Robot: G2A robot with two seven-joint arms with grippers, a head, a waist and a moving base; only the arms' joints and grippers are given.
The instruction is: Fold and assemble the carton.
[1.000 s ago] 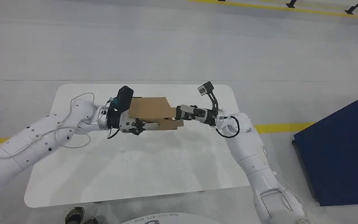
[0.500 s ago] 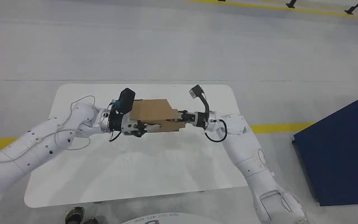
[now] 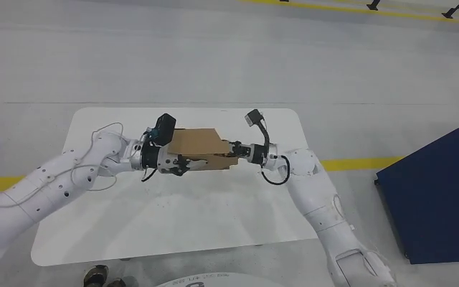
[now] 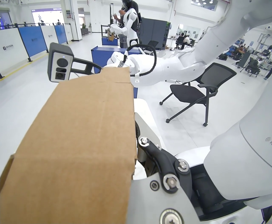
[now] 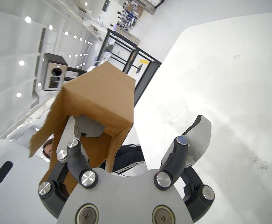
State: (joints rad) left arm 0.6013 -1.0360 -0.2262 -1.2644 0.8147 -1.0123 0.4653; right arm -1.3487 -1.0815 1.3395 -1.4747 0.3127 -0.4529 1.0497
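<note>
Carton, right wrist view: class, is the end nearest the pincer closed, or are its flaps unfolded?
Open: the carton has its near flaps hanging unfolded, and the right pincer has one finger inside the opening.

I work in a large, bright robotics hall, part lab and part factory floor. The smooth grey floor [image 3: 215, 57] is marked with yellow tape lines [image 3: 358, 163], ceiling spotlights [image 5: 27, 19] run in rows, and blue-and-white partition panels [image 4: 37, 40] fence off bays. Across the hall another white humanoid robot [image 4: 130, 19] stands at a blue cart [image 4: 109, 40], and a black folding chair [image 4: 195, 93] sits near my white table [image 3: 179, 229].
</note>
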